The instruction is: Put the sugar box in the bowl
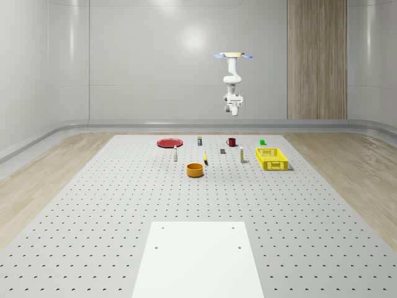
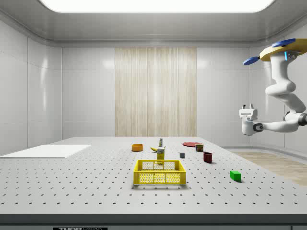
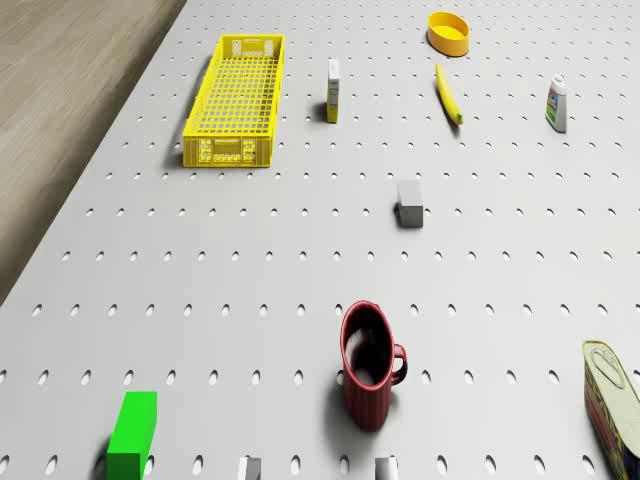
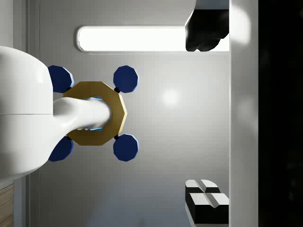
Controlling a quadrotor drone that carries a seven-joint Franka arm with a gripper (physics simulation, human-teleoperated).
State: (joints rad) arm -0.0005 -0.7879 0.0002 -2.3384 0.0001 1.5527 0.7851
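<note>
Drone (image 1: 233,56) hovers high, arm folded, hand (image 2: 247,108) pointing upward.

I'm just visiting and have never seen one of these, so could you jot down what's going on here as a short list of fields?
drone: hovering high above the table's far end
gripper: raised, pointing upward, holding nothing
sugar box: standing upright near the yellow crate
bowl: orange, empty, on the table
near bowl: banana
other items: red mug, green block, red plate
task: not started
</note>
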